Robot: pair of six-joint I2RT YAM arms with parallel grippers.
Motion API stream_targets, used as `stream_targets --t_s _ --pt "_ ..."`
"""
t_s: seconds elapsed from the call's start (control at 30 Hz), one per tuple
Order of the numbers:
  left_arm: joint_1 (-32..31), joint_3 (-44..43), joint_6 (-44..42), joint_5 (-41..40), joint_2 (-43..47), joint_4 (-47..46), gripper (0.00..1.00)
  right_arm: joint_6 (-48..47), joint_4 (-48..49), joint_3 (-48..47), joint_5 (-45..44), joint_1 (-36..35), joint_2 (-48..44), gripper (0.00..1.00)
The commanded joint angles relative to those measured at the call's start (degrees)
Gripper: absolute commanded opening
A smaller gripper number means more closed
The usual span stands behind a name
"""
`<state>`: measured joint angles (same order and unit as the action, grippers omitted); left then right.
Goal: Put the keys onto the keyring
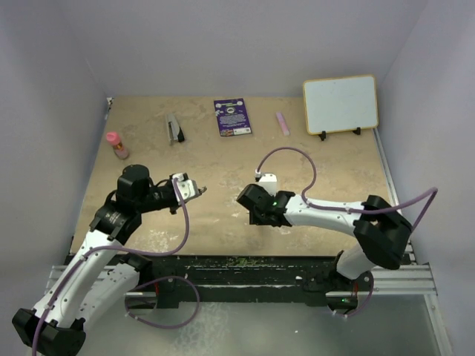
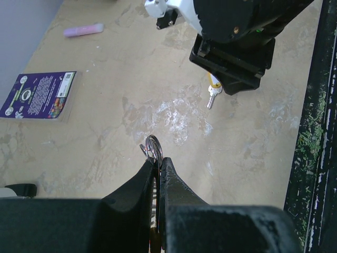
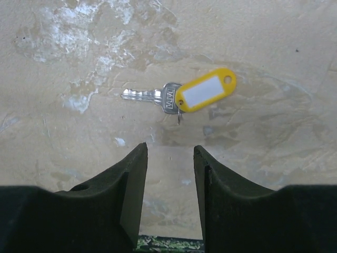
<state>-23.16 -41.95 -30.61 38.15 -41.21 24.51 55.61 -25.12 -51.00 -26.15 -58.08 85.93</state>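
Right wrist: yellow-tagged silvery key [image 3: 152,95] before parted right end effector [image 3: 169,151]; left end effector [image 2: 157,163] pinches keyring [image 2: 152,146].

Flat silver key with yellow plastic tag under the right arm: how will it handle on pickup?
Lies flat on the tan table, so the thin silver key probably skids before lifting. The yellow plastic tag seems loosely linked at the head, so it likely dangles and swings once raised. Looks light; rolling unlikely.

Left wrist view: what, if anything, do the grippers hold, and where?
Left gripper pinches the thin silvery metal keyring by its near edge. Right gripper holds nothing; its jaws stand open over the silvery yellow-tagged key.
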Motion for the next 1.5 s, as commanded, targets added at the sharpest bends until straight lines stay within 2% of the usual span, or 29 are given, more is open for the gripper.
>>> stream_targets --t_s 0.0,0.53,0.63,0.67,0.73,0.77,0.9,1.03,1.2,1.37,1.47 --pt "0.22 0.03 0.6 -0.39 1.11 -2.27 0.04 -1.98 2.66 -3.14 0.1 1.28 2.53 0.44" --pt "0.22 0.13 0.66 -0.53 1.66 -2.76 0.04 -5.0 5.83 -2.61 1.98 4.12 7.05 0.38" --pt "0.21 0.12 0.67 -0.7 1.77 -2.65 0.04 -5.25 6.57 -2.01 2.31 4.34 7.29 0.34" --pt "0.22 0.23 0.64 -0.71 1.81 -2.77 0.04 -5.25 6.65 -1.92 2.24 4.38 7.44 0.31" --pt "0.22 0.24 0.64 -0.72 1.69 -2.79 0.04 -5.2 6.6 -1.71 2.16 4.47 7.87 0.11" --pt "0.22 0.25 0.64 -0.63 1.71 -2.86 0.04 -5.1 6.44 -1.7 1.98 4.56 7.97 0.07" --pt "0.22 0.16 0.66 -0.71 1.66 -2.98 0.04 -5.4 6.32 -1.25 1.95 4.56 8.07 0.0" --pt "0.23 -0.05 0.64 -0.55 1.5 -3.05 0.04 -5.88 5.63 -0.73 1.27 4.56 6.65 0.0" --pt "0.24 -0.99 0.31 -0.17 1.02 -3.04 0.04 -12.76 6.87 0.71 0.53 4.44 -1.41 0.0" --pt "0.28 -1.93 -2.01 3.43 0.09 -2.71 0.04 -23.96 18.17 5.3 16.15 4.38 -18.16 0.0" --pt "0.31 -1.66 -4.4 9.72 -0.43 -2.26 0.04 -26.59 21.98 7.21 24.59 4.38 -27.77 0.0"
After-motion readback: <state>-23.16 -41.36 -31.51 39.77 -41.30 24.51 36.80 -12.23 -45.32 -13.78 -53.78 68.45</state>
